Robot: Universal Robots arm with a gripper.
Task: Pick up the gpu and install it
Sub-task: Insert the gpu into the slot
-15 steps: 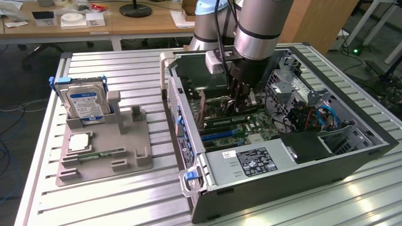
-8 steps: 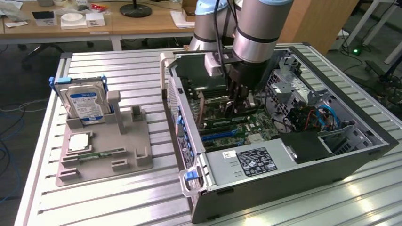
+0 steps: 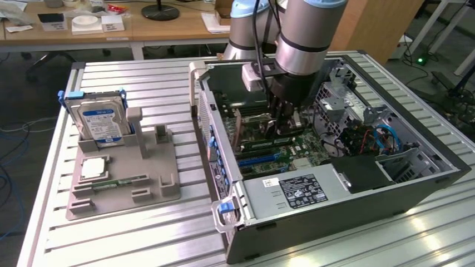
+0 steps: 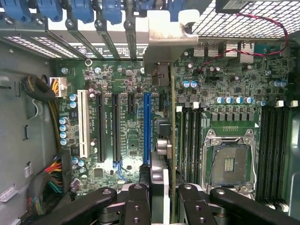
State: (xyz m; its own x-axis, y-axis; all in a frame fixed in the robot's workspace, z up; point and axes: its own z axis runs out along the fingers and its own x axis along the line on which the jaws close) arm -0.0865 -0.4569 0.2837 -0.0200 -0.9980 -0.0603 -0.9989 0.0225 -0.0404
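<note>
My gripper [image 3: 284, 123] reaches down into the open computer case [image 3: 326, 222], over the motherboard [image 3: 293, 150]. In the wrist view the gripper [image 4: 164, 204] is shut on the gpu [image 4: 161, 129], which I see edge-on between the black fingers [image 4: 136, 206]. The card's pale metal bracket [image 4: 166, 40] sits at the case's rear slot openings. The card runs parallel to the long blue slot [image 4: 147, 124], just beside it on the side toward the CPU socket [image 4: 229, 164]. I cannot tell whether its lower edge touches a slot.
Blue slot latches [image 4: 84, 11] line the case's rear wall. Cable bundles [image 4: 47, 178] lie at the board's edge. On the exterior view's left, a grey holder [image 3: 152, 192] on the table carries a silver hard drive [image 3: 100, 119] and a memory stick [image 3: 119, 182].
</note>
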